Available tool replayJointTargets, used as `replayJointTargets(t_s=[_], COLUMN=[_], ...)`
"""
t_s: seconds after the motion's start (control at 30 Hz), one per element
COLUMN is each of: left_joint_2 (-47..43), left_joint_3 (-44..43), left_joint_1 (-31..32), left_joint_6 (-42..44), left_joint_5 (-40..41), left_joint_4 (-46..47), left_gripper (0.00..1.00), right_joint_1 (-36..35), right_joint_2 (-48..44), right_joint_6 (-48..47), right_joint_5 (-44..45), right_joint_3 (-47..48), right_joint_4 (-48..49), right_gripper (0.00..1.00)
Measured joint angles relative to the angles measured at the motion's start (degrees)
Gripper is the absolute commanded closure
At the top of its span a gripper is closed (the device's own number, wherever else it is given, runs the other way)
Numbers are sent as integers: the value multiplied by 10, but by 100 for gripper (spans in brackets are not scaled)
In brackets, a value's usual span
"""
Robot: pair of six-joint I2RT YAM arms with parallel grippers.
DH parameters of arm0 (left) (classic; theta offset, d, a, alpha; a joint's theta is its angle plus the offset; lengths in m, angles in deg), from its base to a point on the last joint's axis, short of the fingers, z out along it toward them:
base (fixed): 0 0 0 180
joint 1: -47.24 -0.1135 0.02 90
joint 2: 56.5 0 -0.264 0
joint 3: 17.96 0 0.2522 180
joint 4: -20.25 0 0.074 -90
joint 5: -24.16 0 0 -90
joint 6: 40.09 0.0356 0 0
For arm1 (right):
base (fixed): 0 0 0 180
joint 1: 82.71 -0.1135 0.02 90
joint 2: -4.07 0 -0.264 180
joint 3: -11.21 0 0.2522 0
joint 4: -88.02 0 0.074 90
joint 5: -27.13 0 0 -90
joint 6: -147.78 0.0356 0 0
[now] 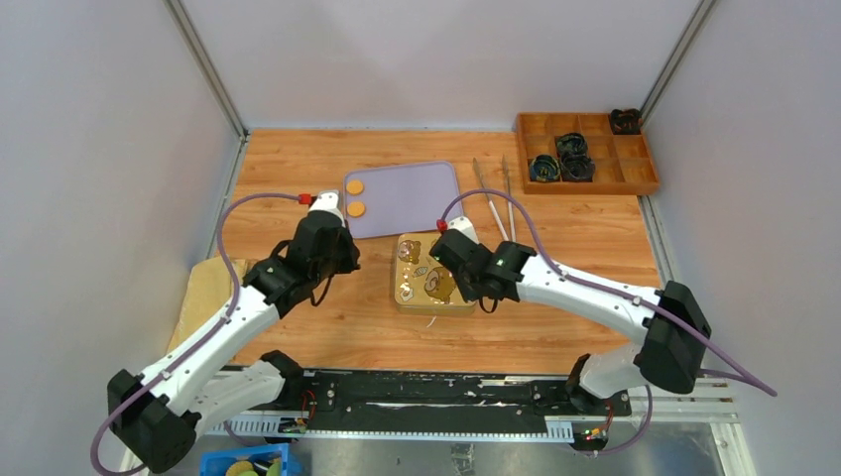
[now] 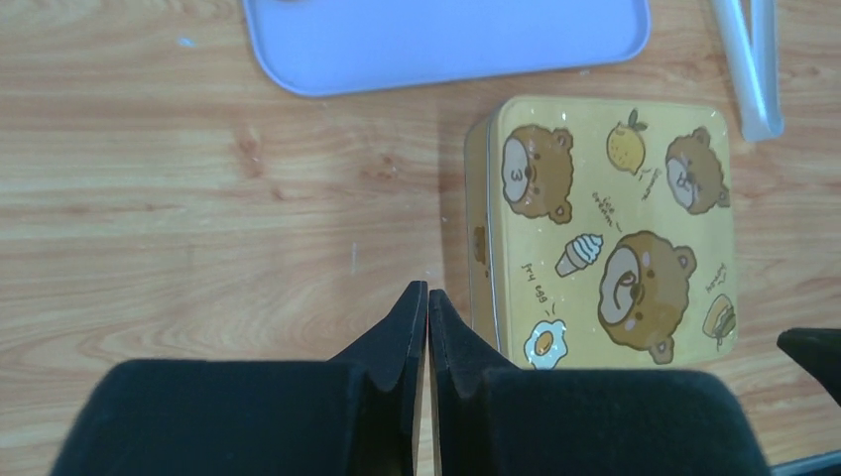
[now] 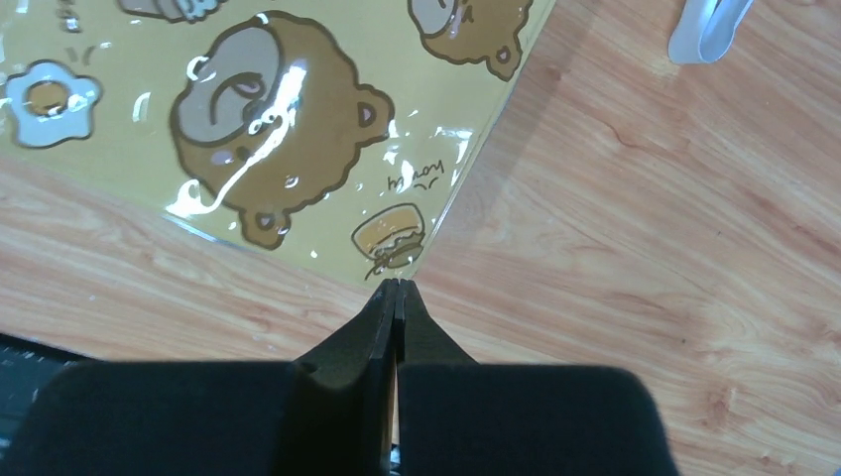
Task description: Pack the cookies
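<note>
Ahead — two cookies, clear of the closed left hand.

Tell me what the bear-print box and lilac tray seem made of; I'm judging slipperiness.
The yellow bear-print square box looks like glossy printed tin: sharp white glare streaks. The lilac rounded tray looks like matte plastic: even colour, no glare; silicone possible.
</note>
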Motion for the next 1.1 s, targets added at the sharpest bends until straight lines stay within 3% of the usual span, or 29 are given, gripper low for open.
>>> replayJointTargets(t_s=[0.27, 0.43, 0.67, 1.1], left_joint_2=[125, 214, 305, 362], left_joint_3=[75, 55, 27, 21], left_joint_1=[9, 10, 10, 11], left_joint_6=[-35, -35, -35, -37], left_joint_5=[-16, 0, -7, -41], left_joint_4=[107, 147, 205, 266], left_gripper=[94, 94, 95, 95], right_joint_1=[63, 125, 150, 166], right_joint_2=[35, 86, 191, 210], right_joint_6=[13, 1, -20, -47], right_joint_5=[19, 21, 2, -58], right_joint_3=[6, 33, 34, 32], right_joint_4=[-5, 7, 44, 106], right_gripper=[100, 100, 100, 100])
